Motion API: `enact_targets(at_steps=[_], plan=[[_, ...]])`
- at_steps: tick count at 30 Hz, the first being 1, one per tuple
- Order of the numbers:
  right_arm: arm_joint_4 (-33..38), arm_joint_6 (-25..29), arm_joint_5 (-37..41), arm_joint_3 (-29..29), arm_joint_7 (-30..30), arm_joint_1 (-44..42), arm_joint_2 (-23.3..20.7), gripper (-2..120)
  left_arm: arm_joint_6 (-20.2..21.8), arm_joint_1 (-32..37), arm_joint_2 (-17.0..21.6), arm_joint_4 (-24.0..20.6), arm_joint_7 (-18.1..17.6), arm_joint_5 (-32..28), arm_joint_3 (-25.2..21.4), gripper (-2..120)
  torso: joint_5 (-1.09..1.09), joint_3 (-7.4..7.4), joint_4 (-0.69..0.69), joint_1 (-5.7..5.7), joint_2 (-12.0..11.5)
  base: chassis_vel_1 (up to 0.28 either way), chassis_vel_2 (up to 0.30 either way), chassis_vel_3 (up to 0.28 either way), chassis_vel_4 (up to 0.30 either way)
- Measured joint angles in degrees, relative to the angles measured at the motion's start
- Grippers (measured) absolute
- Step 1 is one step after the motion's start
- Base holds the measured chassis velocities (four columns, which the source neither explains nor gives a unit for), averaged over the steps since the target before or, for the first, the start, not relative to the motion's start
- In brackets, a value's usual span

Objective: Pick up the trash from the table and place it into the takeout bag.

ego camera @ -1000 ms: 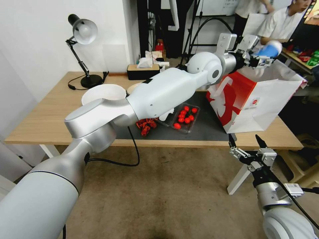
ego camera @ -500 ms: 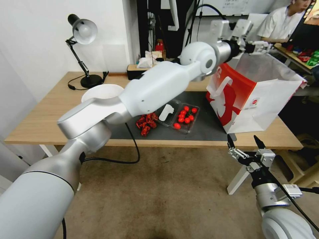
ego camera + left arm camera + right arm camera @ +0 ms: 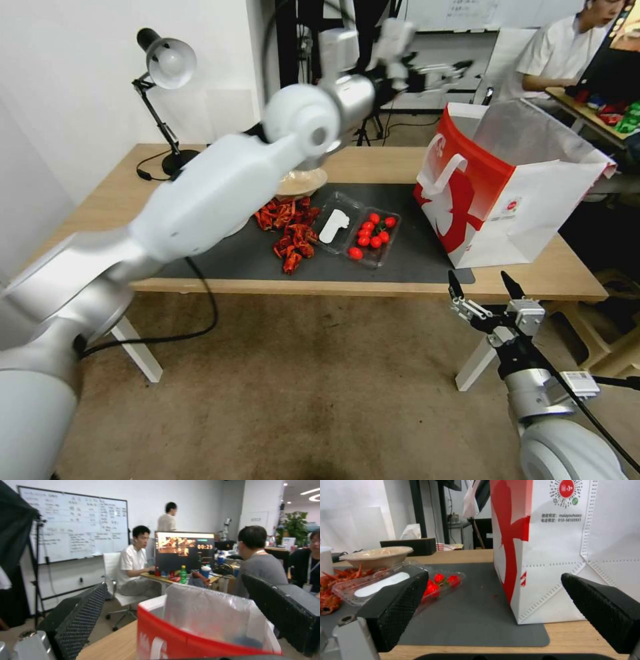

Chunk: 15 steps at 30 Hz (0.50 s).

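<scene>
The table [image 3: 120, 193] is light wood on white legs, with a dark grey mat [image 3: 393, 260] across its middle. On the mat lie a heap of red crayfish shells [image 3: 288, 230], a clear tray [image 3: 360, 230] holding red tomatoes, a beige bowl [image 3: 301, 181] and, at the right end, the upright takeout bag [image 3: 513, 193]. A desk lamp [image 3: 163, 100] stands on the bare wood at the far left corner.

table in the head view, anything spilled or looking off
Yes: red crayfish shells lie loose in a heap on the dark grey mat, beside an open clear tray of cherry tomatoes. The takeout bag stands upright, undamaged.
</scene>
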Motion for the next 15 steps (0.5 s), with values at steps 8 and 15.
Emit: enact_targets(at_steps=[8, 15], plan=[[0.44, -0.13, -0.68, -0.62, 0.17, -0.06, 0.24, 100, -0.61, 16.19, 10.76, -14.04, -0.43, 6.26, -9.55, 100, -0.01, 0.0, -0.01, -0.01, 0.0, 0.0, 0.0, 0.0, 0.0], [0.69, -0.31, -0.88, -0.92, 0.23, -0.03, 0.41, 100, -3.15, 34.46, 18.09, -21.57, 0.6, 12.86, -22.13, 100, 0.02, -0.01, 0.03, -0.01, 0.0, 0.0, 0.0, 0.0, 0.0]])
